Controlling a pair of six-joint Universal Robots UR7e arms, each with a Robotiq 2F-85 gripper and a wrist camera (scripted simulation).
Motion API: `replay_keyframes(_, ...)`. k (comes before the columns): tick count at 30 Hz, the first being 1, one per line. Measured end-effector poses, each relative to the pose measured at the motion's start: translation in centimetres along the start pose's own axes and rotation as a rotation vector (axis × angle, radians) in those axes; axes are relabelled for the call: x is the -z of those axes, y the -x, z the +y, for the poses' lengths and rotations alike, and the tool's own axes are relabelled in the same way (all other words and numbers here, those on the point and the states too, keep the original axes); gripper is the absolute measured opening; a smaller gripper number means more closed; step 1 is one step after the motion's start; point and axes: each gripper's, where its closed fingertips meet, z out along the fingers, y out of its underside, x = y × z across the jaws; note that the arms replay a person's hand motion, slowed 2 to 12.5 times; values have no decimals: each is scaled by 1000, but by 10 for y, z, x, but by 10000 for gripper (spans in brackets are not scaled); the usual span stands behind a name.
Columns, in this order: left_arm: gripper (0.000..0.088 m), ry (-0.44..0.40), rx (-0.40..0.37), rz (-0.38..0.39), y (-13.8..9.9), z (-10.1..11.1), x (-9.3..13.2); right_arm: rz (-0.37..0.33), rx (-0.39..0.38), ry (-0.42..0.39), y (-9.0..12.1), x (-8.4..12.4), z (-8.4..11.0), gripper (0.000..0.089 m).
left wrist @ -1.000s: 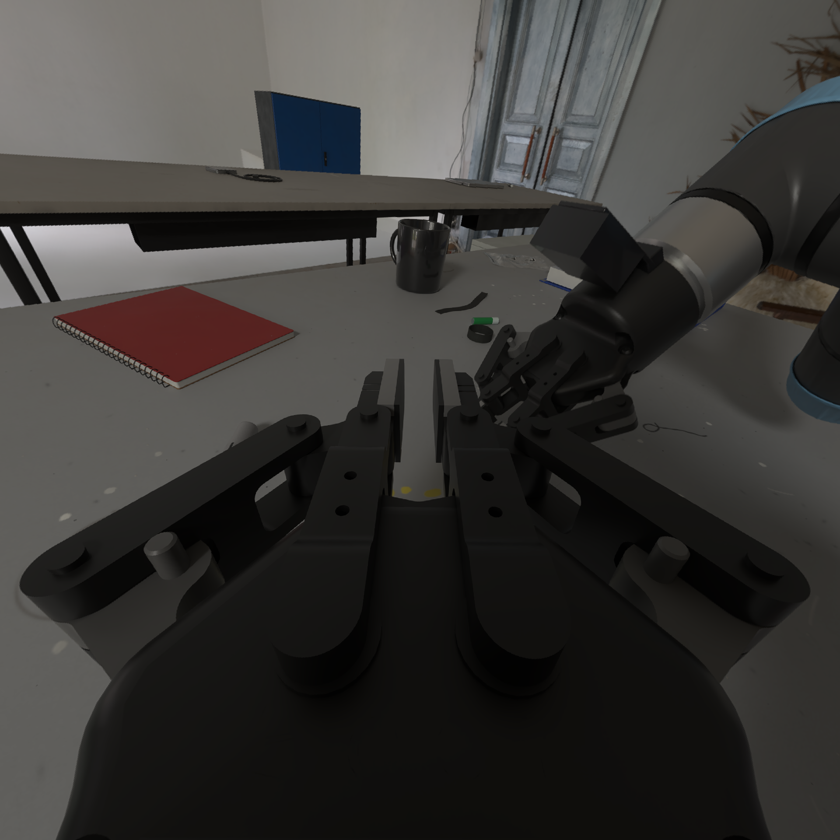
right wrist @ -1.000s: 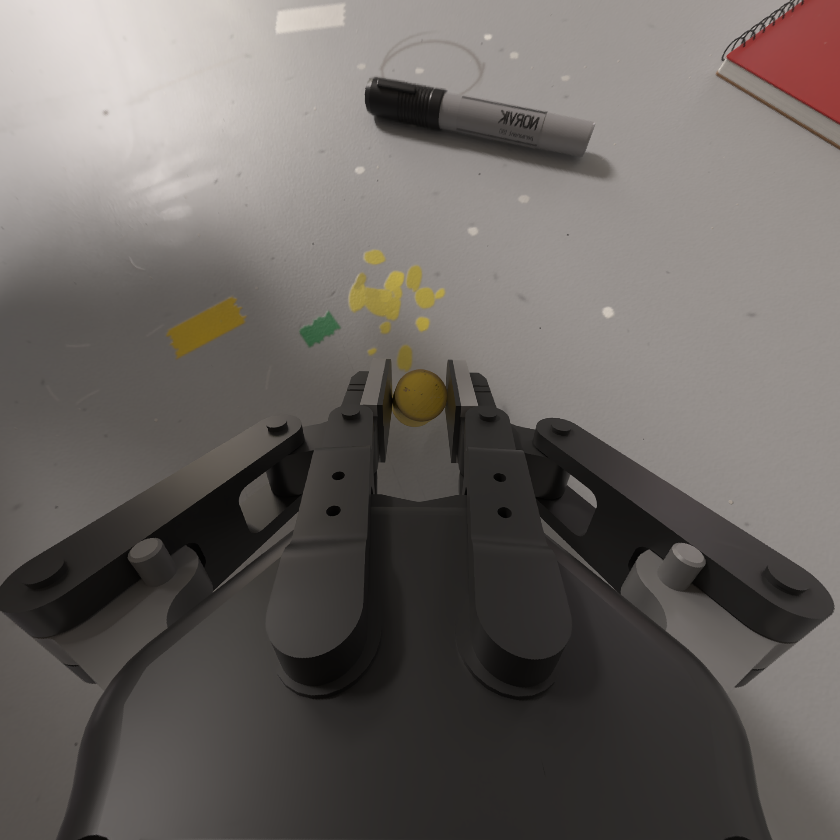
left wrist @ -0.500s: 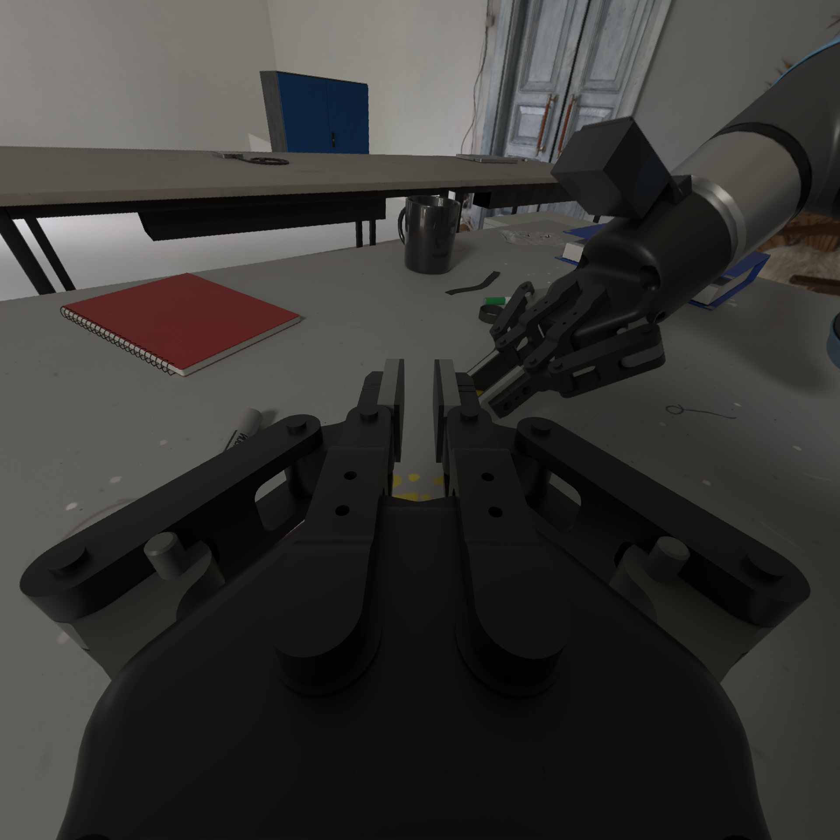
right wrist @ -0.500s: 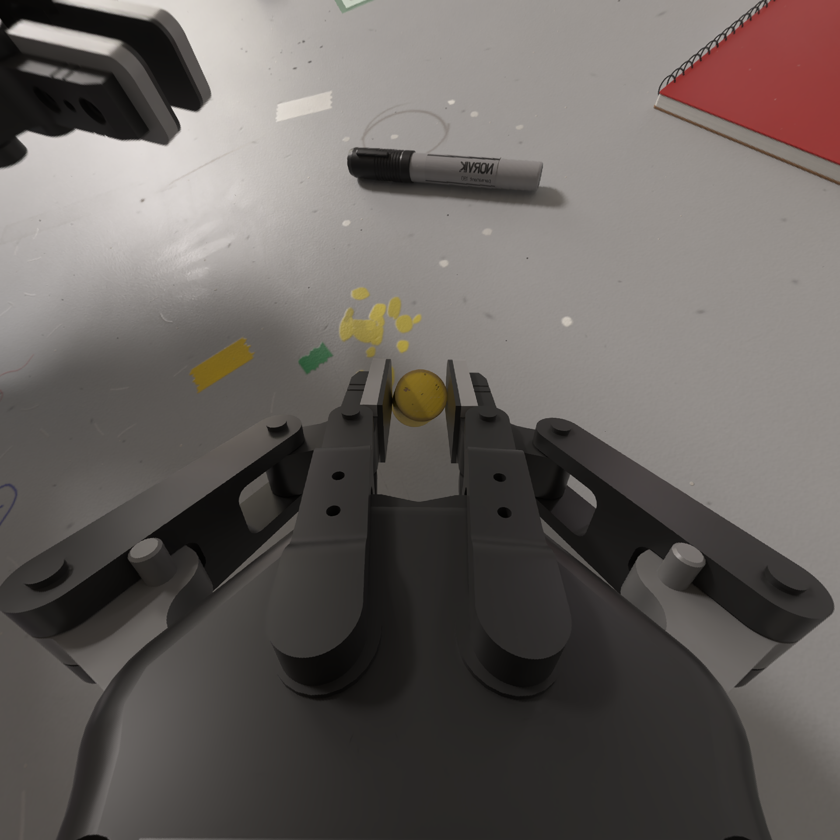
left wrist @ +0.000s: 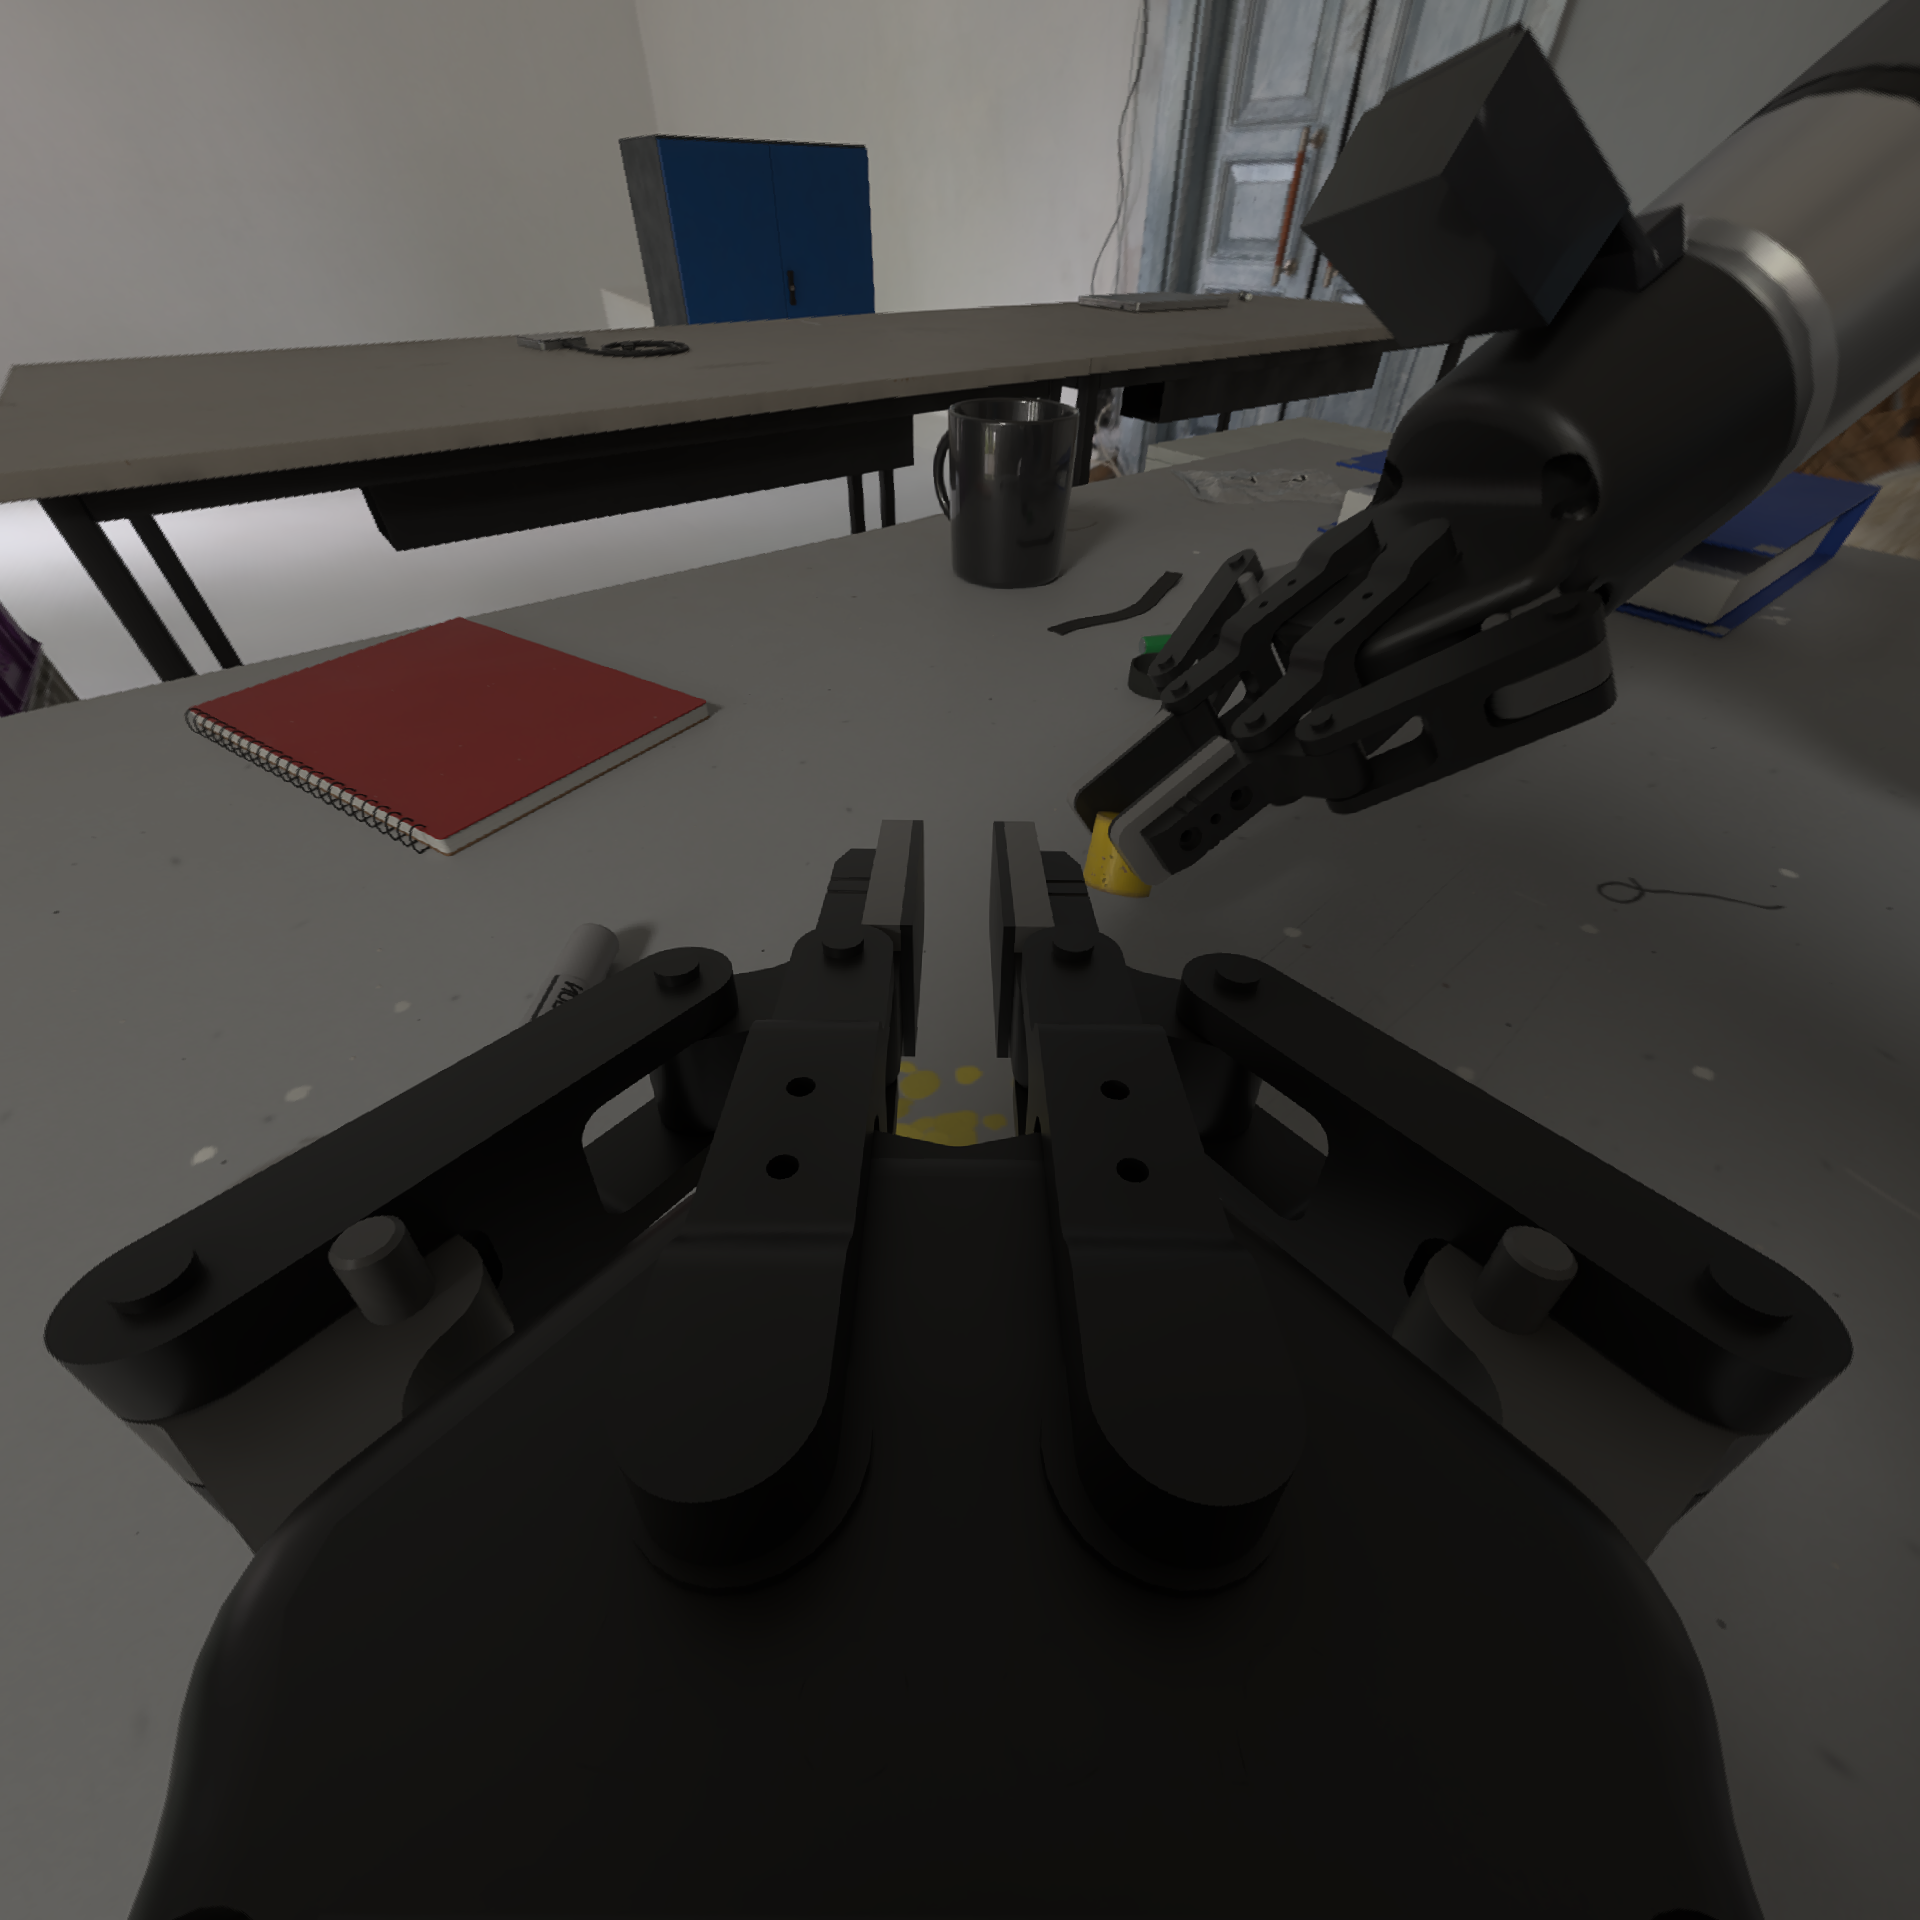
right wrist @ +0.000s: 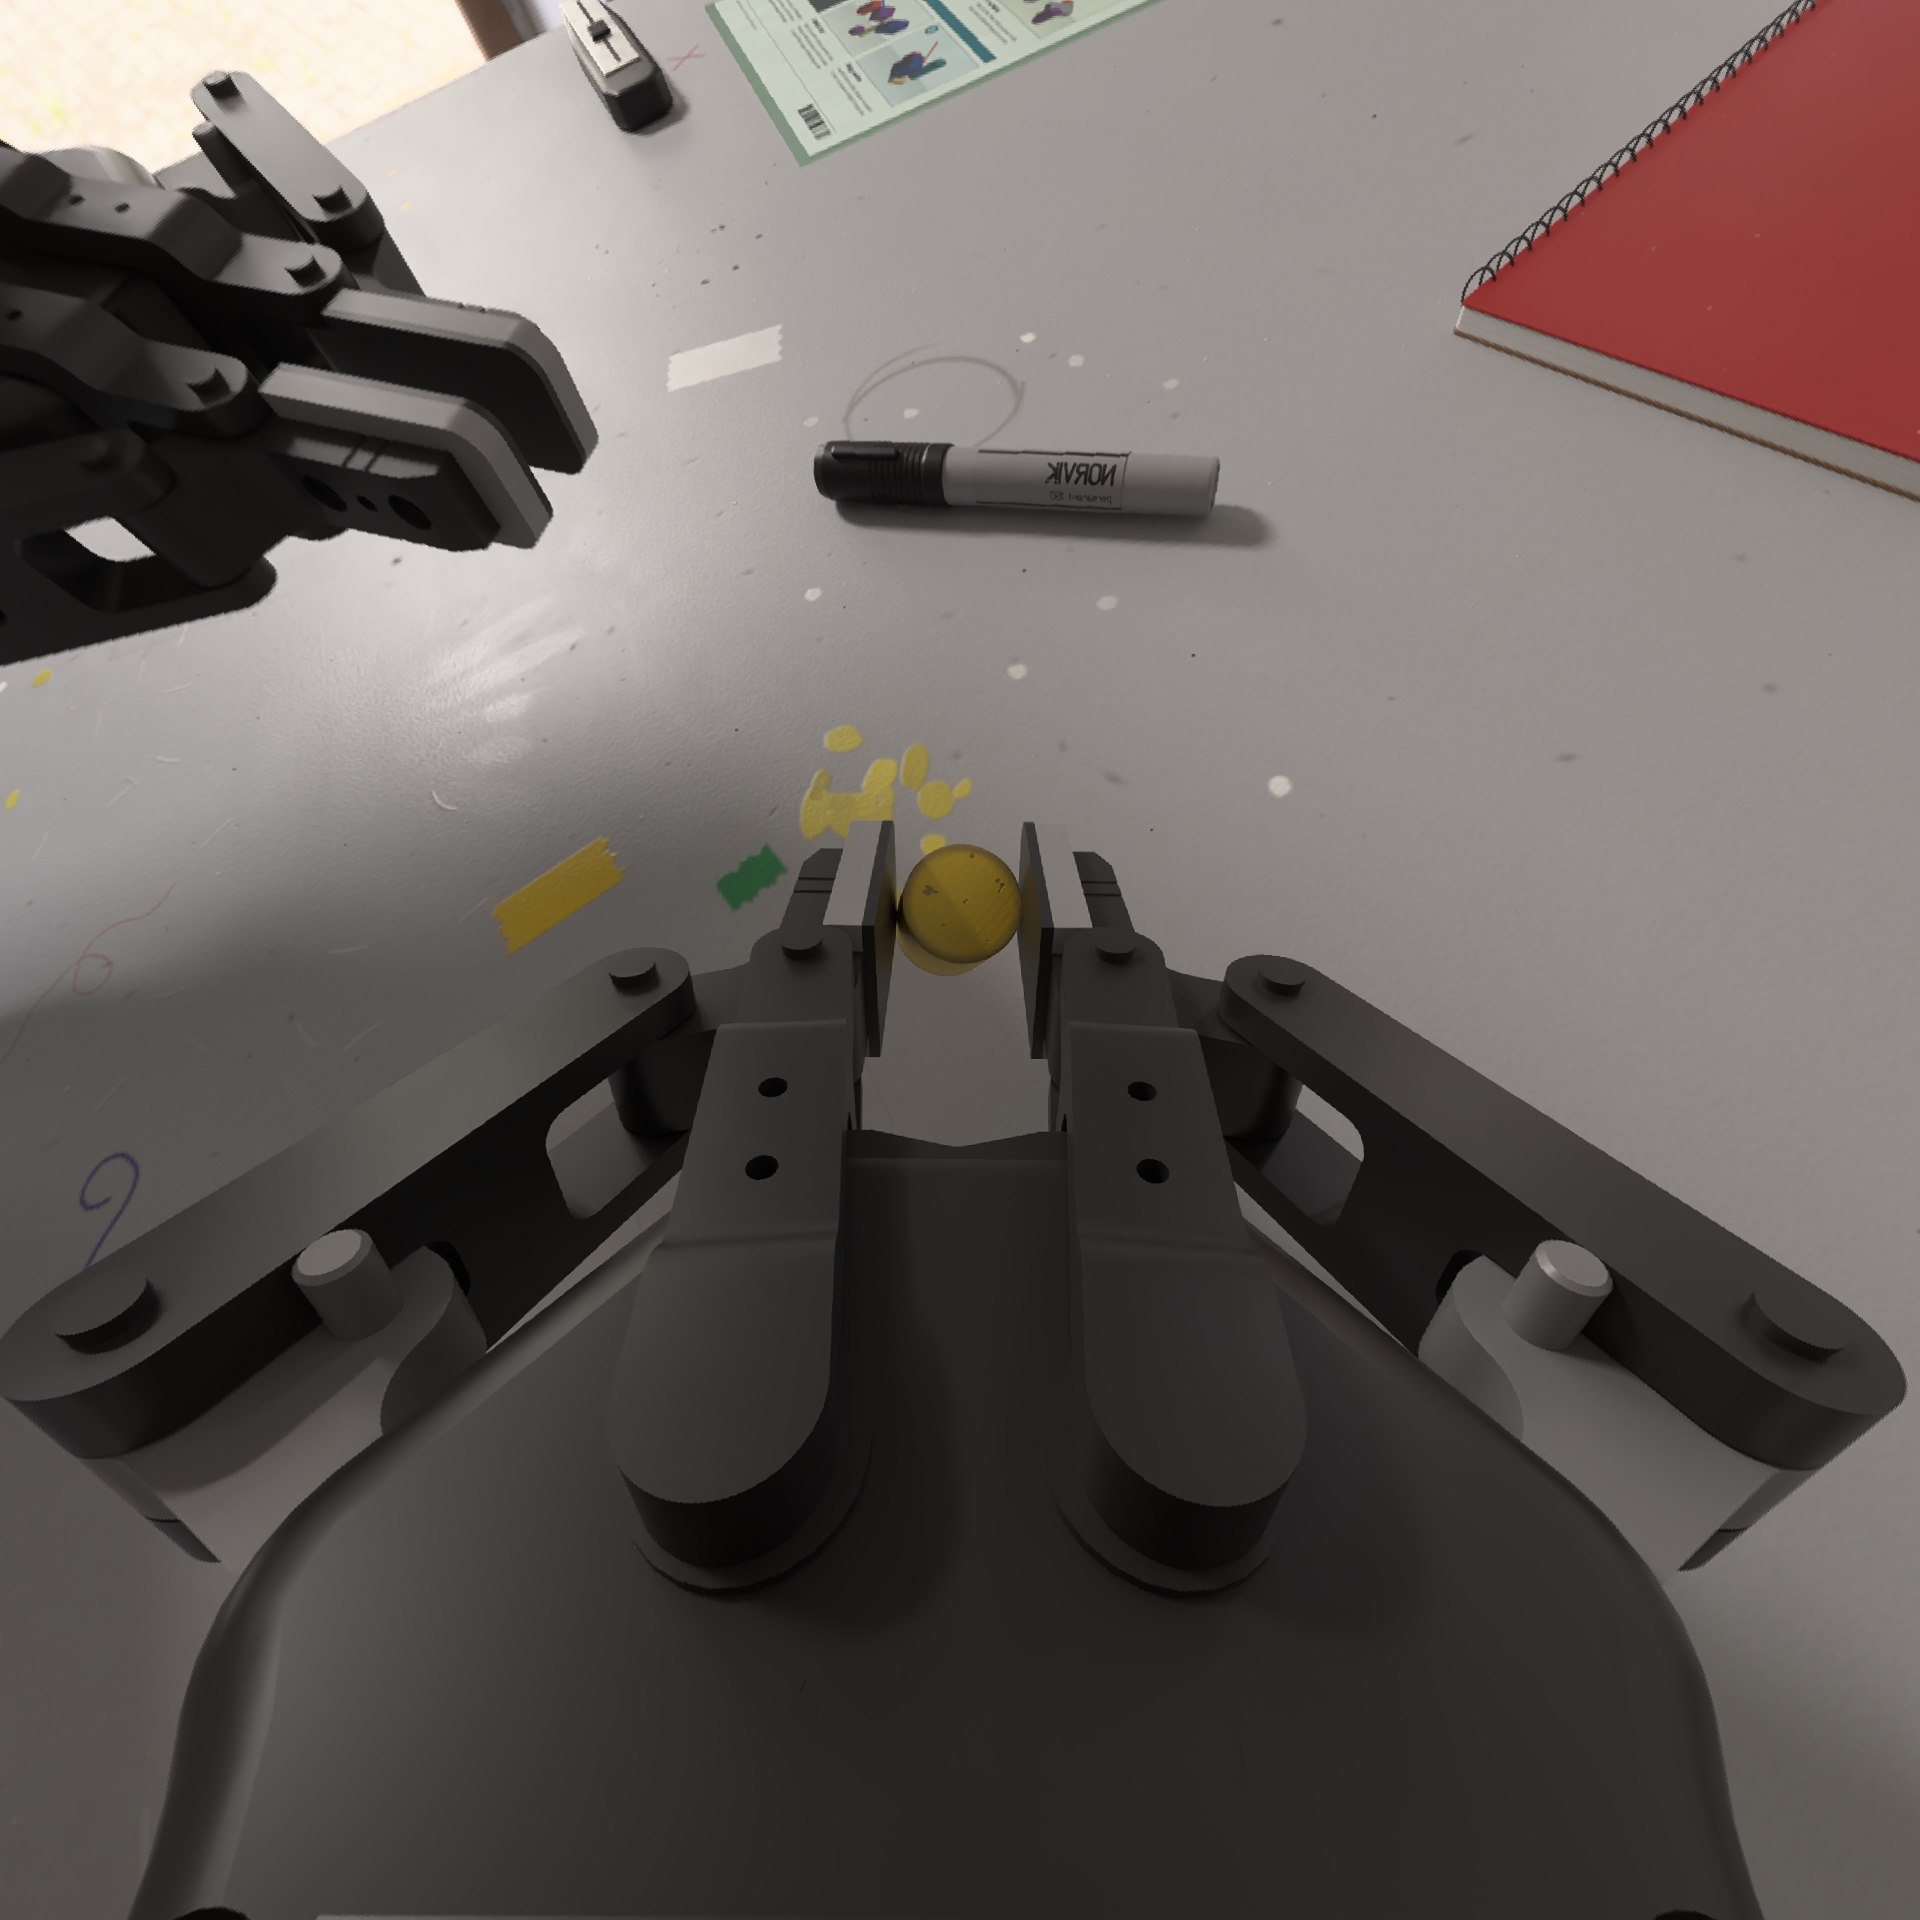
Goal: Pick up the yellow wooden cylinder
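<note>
The yellow wooden cylinder (right wrist: 956,909) sits between the fingertips of my right gripper (right wrist: 956,883), which is shut on it and holds it clear above the grey table (right wrist: 1351,727). In the left wrist view the right gripper (left wrist: 1143,842) reaches in from the right, and the yellow cylinder (left wrist: 1110,868) pokes out of its tips. My left gripper (left wrist: 956,862) has its fingers drawn together with a narrow gap and nothing between them. It hovers low over the table, close to the left of the right gripper. It also shows in the right wrist view (right wrist: 468,447) at the upper left.
A black-capped marker (right wrist: 1018,483) lies beyond the cylinder. A red spiral notebook (left wrist: 447,727) lies to the left, and a dark mug (left wrist: 1008,499) stands behind. Yellow paint spots (right wrist: 873,790) and tape scraps mark the table. A blue binder (left wrist: 1745,561) lies at the far right.
My right gripper has risen with the yellow cylinder, so the table looks farther off. The left gripper has come further into the right wrist view.
</note>
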Motion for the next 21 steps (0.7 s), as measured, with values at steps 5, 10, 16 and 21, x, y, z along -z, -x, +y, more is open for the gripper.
replay_keyframes(5,117,12,-36,-29,2,2,-2,-5,-4,-8,2,2,-5,216)
replay_keyframes(10,116,22,-74,-54,2,4,-5,-10,-8,-8,3,3,-8,216)
replay_keyframes(16,116,35,-127,-82,3,6,-7,-13,-8,-8,4,3,-12,216)
replay_keyframes(21,116,44,-160,-94,2,7,-10,-16,-9,-8,4,4,-15,216)
